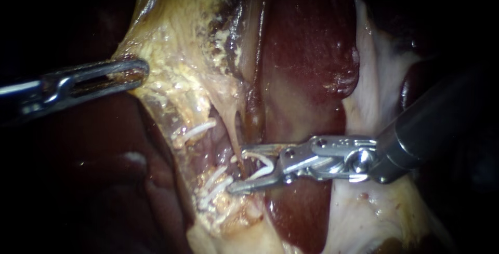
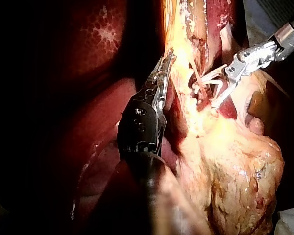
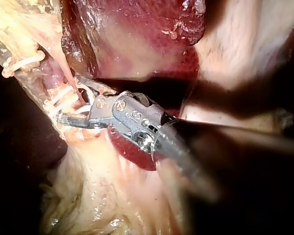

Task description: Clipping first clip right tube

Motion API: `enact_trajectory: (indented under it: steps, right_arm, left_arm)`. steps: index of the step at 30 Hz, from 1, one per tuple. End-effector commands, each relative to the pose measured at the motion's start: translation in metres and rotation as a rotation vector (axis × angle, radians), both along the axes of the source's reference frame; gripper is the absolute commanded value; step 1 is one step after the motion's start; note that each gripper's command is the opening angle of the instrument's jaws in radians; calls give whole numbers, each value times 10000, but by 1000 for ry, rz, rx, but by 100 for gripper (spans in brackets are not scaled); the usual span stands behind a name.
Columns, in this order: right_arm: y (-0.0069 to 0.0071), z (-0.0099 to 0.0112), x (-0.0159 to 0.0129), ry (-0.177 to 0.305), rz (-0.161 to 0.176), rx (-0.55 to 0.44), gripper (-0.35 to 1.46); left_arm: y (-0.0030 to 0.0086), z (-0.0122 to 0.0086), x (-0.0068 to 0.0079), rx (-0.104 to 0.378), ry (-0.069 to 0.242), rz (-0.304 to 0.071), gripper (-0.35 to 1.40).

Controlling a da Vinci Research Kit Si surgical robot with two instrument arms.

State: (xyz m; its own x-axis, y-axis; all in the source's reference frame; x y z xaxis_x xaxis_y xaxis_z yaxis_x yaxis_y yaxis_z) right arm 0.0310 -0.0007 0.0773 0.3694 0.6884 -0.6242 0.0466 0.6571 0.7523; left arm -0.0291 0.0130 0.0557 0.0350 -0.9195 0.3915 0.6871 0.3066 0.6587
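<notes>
The left instrument comes in from the side and its hand is clamped on the edge of the yellow tissue. It appears to draw that sheet sideways, away from the liver. I judge the pull is there to fan the tissue out, so the two tubes stand apart and a window stays open between them.

The right tube is the thin pale strand in the middle of that window, just beside the dark liver edge. Its long axis runs up and down in the endoscope view, leaning a little. It goes from the stretched tissue above to the crumbly fat below, and it looks taut rather than slack.

The right instrument reaches across from the far side. Its hand stands wide and carries a white clip, one half pressing on each leg of it. The clip's open mouth faces the left instrument, and the tube's lower end lies within it. The clip's legs lie roughly square across the tube, which I take to be the reason for this sideways approach. The clip is not yet squeezed flat.

Other white clips already sit on the left tube nearby, so the hand has little room to spare.
</notes>
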Motion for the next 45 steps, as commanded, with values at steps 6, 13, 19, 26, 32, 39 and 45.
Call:
enact_trajectory:
  steps: [6, 13, 19, 26, 32, 39, 45]
  right_arm:
    - [-5, -14, 5, 86, -22, 65, 56]
    - [-15, -18, 11, 122, -64, 99, 53]
    - [-30, -4, 16, 129, -106, 132, 50]
    - [-38, 9, 16, 126, -118, 155, 46]
    - [-37, 13, 14, 116, -120, 164, 43]
    - [-25, 9, 15, 117, -90, 167, 6]
    - [-19, 16, 12, 65, -32, 136, -35]
  left_arm:
    - [0, -1, 0, 0, 0, 0, -35]
    - [0, -1, 0, 0, 0, 0, -35]
    - [0, -1, 0, 0, 0, 0, -35]
    - [0, -1, 0, 0, 0, 0, -35]
    - [0, -1, 0, 0, 0, 0, -35]
    - [0, -1, 0, 0, 0, 0, -35]
    - [0, -1, -1, 0, 1, -1, -35]
